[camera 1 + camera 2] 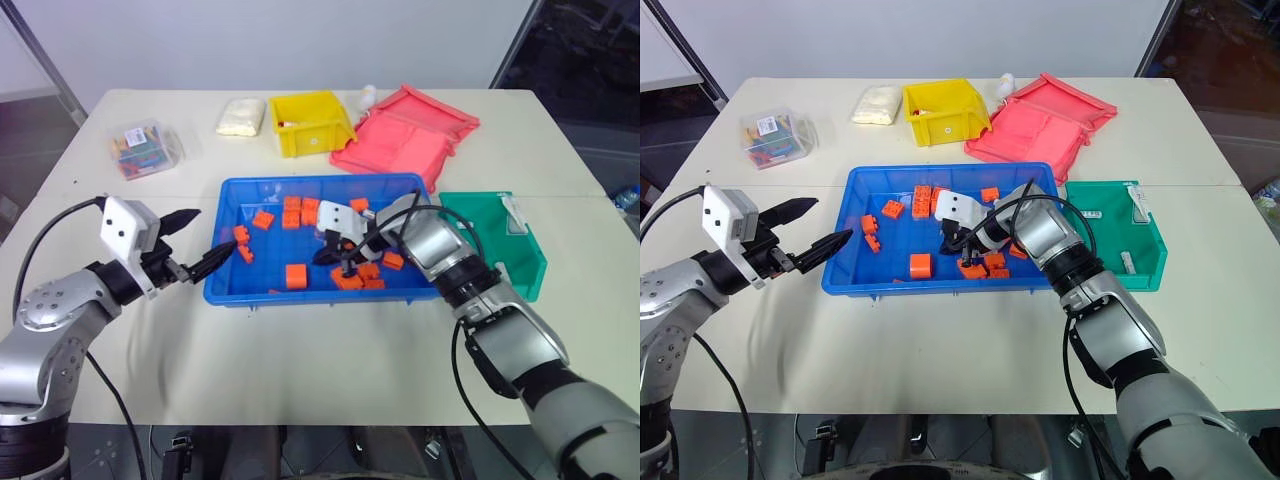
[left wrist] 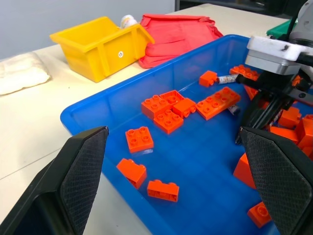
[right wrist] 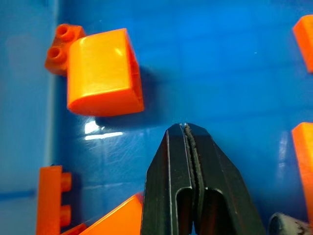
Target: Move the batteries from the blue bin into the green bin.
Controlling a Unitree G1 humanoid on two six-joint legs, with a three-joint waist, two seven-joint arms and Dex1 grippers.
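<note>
The right gripper stands in the blue bin, jaws closed on nothing (a battery lies just beside them). It probably must reopen over it; the left gripper's jaws are open.

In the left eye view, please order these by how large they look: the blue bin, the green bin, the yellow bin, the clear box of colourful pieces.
1. blue bin, clearly the largest.
2. green bin.
3. yellow bin; it stands farther from the camera, so its rank against the green bin is unsure.
4. clear box, the smallest.

Orange blocks crowd the blue bin.
</note>
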